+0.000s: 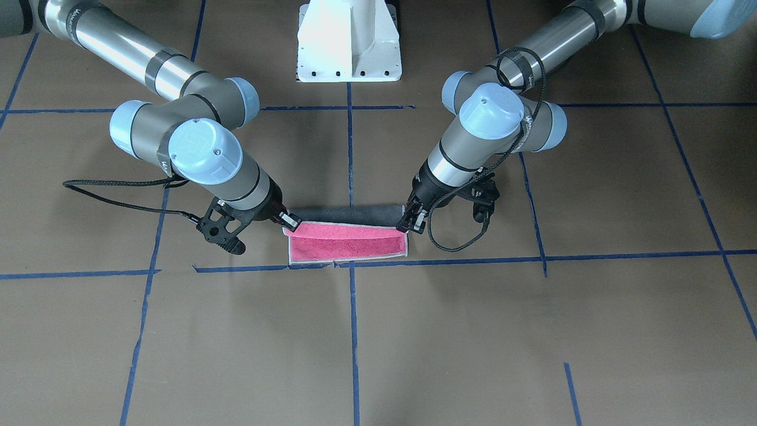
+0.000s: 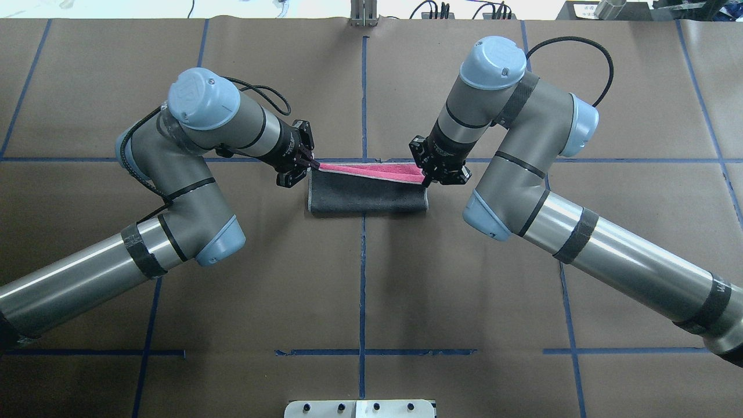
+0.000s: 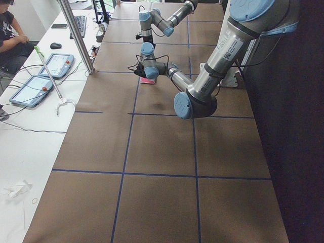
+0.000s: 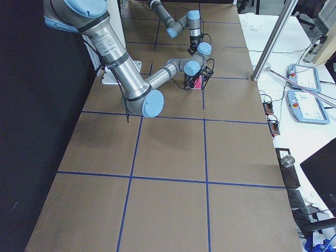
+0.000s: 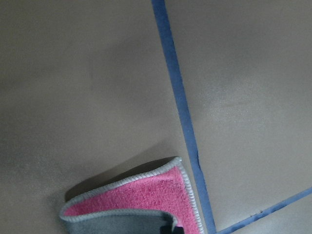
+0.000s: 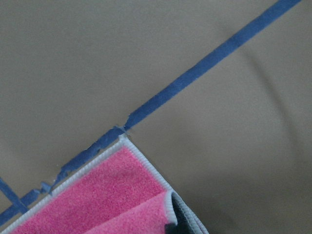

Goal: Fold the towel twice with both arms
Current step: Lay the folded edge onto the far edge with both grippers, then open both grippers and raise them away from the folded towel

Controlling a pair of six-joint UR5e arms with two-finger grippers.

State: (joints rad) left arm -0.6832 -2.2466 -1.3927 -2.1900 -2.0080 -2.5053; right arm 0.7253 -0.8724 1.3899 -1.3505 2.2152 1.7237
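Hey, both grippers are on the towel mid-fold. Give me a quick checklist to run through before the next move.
1. Left gripper shut on its towel corner: ok.
2. Right gripper shut on the other corner: ok.
3. Held edge stretched between them without sag: ok.
4. Bottom layer flat on the table, its free edge by the blue tape line: ok.
5. Held edge brought over that free edge: not ok, pink face exposed.
6. Corners matched under the grippers: cannot tell.

Brown table, blue tape, half-folded towel
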